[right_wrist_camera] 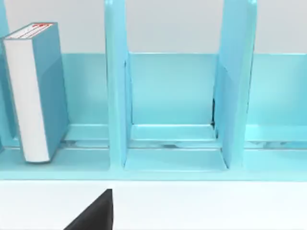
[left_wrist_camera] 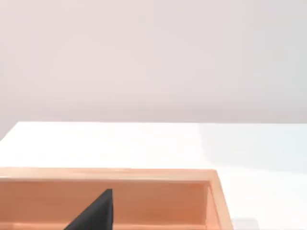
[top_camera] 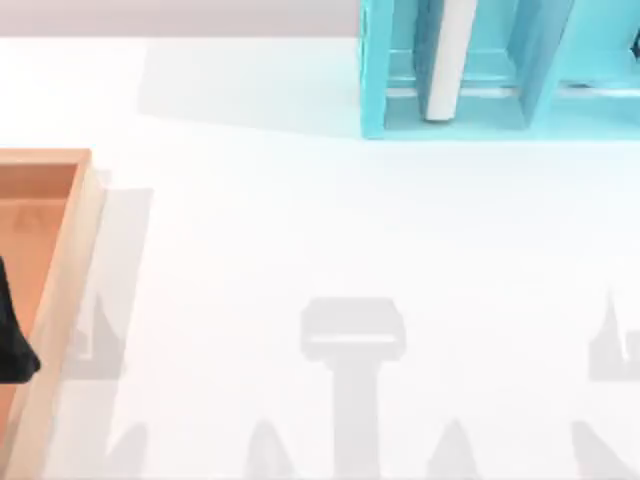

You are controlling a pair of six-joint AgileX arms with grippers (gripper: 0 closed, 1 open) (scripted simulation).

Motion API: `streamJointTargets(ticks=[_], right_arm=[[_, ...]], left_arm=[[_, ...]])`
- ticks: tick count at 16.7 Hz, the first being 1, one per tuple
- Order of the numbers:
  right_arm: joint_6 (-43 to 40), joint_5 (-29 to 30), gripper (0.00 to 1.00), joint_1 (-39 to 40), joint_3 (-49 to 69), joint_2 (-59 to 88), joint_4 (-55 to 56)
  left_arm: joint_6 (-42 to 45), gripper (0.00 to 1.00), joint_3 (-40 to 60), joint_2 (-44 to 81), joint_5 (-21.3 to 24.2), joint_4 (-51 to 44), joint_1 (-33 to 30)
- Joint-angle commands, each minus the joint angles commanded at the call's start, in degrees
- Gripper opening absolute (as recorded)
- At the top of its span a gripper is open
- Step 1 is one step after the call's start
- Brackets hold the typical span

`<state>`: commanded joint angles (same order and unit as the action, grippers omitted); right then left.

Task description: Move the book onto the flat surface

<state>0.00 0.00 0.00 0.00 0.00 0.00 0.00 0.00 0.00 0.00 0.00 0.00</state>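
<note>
The book (top_camera: 447,60) stands upright in a compartment of the light-blue shelf unit (top_camera: 500,115) at the table's back right, seen from above as a thin white slab. In the right wrist view the book (right_wrist_camera: 36,91) shows a teal cover and white page edges and leans slightly in the shelf's end compartment. The flat surface (top_camera: 330,220) is the wide white tabletop in front of the shelf. A black part of my right gripper (right_wrist_camera: 96,213) hangs over the tabletop, short of the shelf (right_wrist_camera: 172,96). My left gripper (top_camera: 12,335) is over the wooden tray at the left edge.
An orange-brown wooden tray (top_camera: 75,260) lies along the table's left side, and its rim (left_wrist_camera: 110,175) fronts the left wrist view with my left gripper (left_wrist_camera: 96,213) above its floor. Two shelf compartments next to the book's hold nothing.
</note>
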Motion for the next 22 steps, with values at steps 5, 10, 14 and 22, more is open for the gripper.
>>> streamJointTargets(ticks=[5, 10, 14, 22], right_arm=[[0.03, 1.4, 1.0, 0.74, 3.02, 3.38, 3.28], [0.16, 6.94, 1.0, 4.72, 14.14, 20.41, 15.73], [0.43, 12.7, 1.0, 9.78, 24.53, 42.17, 27.67], [2.09, 24.67, 1.0, 21.55, 43.68, 92.9, 48.5]], left_arm=[[0.0, 1.0, 0.0, 0.0, 0.0, 0.0, 0.0], [0.0, 1.0, 0.0, 0.0, 0.0, 0.0, 0.0], [0.0, 1.0, 0.0, 0.0, 0.0, 0.0, 0.0], [0.0, 1.0, 0.0, 0.0, 0.0, 0.0, 0.0]])
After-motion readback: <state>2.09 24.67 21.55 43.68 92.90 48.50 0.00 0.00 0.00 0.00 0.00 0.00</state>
